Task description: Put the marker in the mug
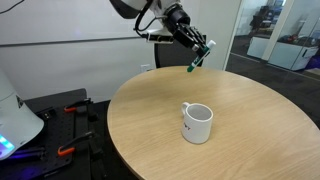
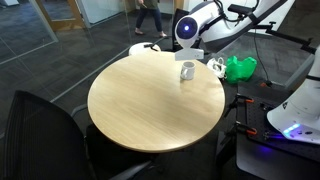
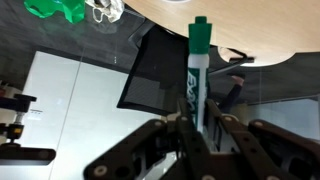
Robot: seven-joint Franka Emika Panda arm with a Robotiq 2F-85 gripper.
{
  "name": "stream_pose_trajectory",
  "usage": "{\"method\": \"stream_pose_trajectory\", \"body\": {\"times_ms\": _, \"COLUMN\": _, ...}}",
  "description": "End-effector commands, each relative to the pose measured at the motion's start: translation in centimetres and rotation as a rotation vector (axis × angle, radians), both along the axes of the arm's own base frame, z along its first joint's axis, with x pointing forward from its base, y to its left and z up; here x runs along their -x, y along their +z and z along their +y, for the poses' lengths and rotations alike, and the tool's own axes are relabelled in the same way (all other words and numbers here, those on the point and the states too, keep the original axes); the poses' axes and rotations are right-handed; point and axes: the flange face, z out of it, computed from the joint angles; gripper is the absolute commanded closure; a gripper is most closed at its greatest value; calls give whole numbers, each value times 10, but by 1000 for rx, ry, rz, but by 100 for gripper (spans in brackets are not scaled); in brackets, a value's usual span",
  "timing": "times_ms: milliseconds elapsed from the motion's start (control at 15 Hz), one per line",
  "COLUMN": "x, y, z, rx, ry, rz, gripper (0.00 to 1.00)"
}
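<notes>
Your tool (image 1: 205,48) grips the marker (image 1: 197,62) aloft at upper centre, mid-carry, so next you should bring it above the mug (image 1: 197,123), lower on the tabletop (image 1: 140,110), and descend.

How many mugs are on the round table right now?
1. The mug stands upright on the table, well apart from the gripper holding the marker in the air. Neither exterior view shows another, and nothing there could hide one.
</notes>
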Motion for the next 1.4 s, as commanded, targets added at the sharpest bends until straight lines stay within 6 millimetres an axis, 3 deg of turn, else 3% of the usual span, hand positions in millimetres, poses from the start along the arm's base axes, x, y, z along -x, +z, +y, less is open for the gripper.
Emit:
{"method": "stream_pose_trajectory", "body": {"times_ms": 0, "x": 0, "y": -5, "z": -1, "rx": 26, "ry": -43, "rz": -12, "gripper": 80}}
{"method": "stream_pose_trajectory", "body": {"times_ms": 133, "x": 0, "y": -12, "z": -2, "rx": 54, "ry": -87, "rz": -22, "gripper": 80}}
{"method": "stream_pose_trajectory", "body": {"times_ms": 200, "x": -2, "y": -13, "z": -3, "rx": 56, "ry": -92, "rz": -26, "gripper": 95}}
{"method": "stream_pose_trajectory", "body": {"times_ms": 667, "x": -7, "y": -33, "z": -21, "rx": 107, "ry": -235, "rz": -92, "gripper": 95}}
{"method": "stream_pose_trajectory", "body": {"times_ms": 1333, "x": -19, "y": -87, "z": -52, "rx": 158, "ry": -371, "rz": -92, "gripper": 95}}
